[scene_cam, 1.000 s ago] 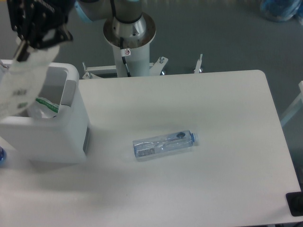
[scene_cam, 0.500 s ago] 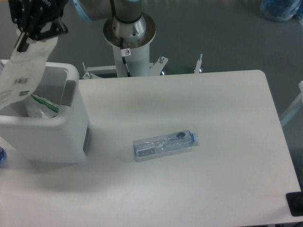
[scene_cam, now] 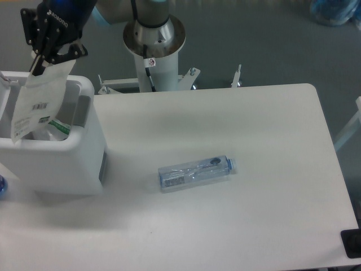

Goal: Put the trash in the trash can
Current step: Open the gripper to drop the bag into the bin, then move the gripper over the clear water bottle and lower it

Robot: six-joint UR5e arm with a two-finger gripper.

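Observation:
My gripper (scene_cam: 44, 60) is at the top left, above the back of the trash can (scene_cam: 67, 164), a large white boxy bin with a grey panel on its rim. It is shut on the top edge of a flat white pouch (scene_cam: 38, 101), which hangs down slanted over the bin's opening with its lower end at rim level. A green-striped bit (scene_cam: 57, 125) shows inside the bin beside the pouch's lower edge; I cannot tell whether it belongs to the pouch. The crushed clear bottle (scene_cam: 196, 171) with a pale blue cap lies on its side mid-table, far from the gripper.
The arm's round base and pedestal (scene_cam: 153, 42) stand behind the table's far edge. A small blue object (scene_cam: 1, 185) peeks in at the left edge beside the bin. A black item (scene_cam: 352, 243) sits at the table's bottom right corner.
The gripper has shifted right and slightly down with the pouch. The pouch has swung to the right over the bin's opening. The bottle has not moved.

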